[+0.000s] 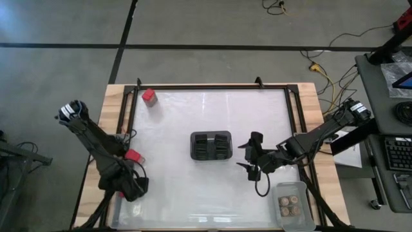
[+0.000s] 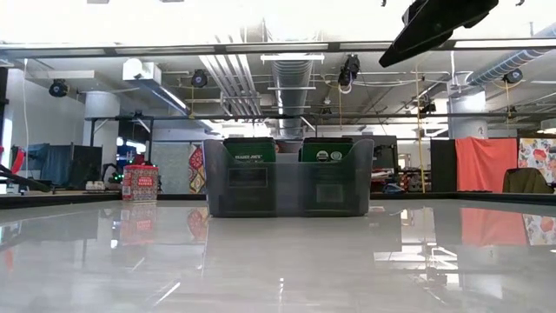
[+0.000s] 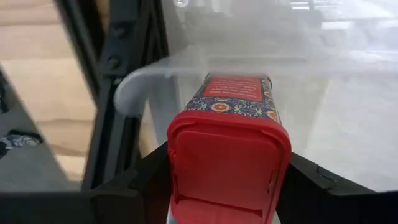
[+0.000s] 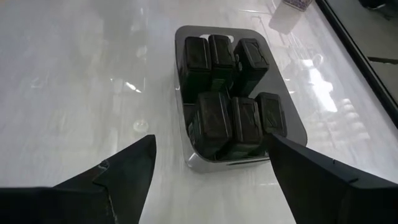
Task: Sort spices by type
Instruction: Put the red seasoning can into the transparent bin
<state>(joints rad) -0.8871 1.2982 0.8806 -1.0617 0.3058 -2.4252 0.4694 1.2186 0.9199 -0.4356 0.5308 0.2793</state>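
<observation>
From high above, the sorting is looking partly done: some small round jars [image 1: 291, 203] are sitting in a clear bin [image 1: 305, 193] at the near right corner, one red spice box [image 1: 149, 96] is standing alone near the far left corner of the shiny white tabletop [image 1: 193, 116], and another red box [image 1: 134, 156] is being held at the left edge by the left gripper [image 1: 131, 169], over a second clear bin [image 1: 122, 206]. The right gripper [image 1: 250, 156] is hanging just right of the dark holder [image 1: 211, 145] in the middle, with its jaws apart and holding nothing. From low down, the holder [image 2: 290, 177] is standing in the middle, the lone red box [image 2: 140, 183] is standing far back on the left, and a big room with pipes and lamps is showing behind. In the left wrist view, the jaws are squeezing the red box [image 3: 229, 155] above the bin's wall [image 3: 205, 62]. In the right wrist view, the open jaws are pointing at the holder [image 4: 233, 99], full of dark packs.
</observation>
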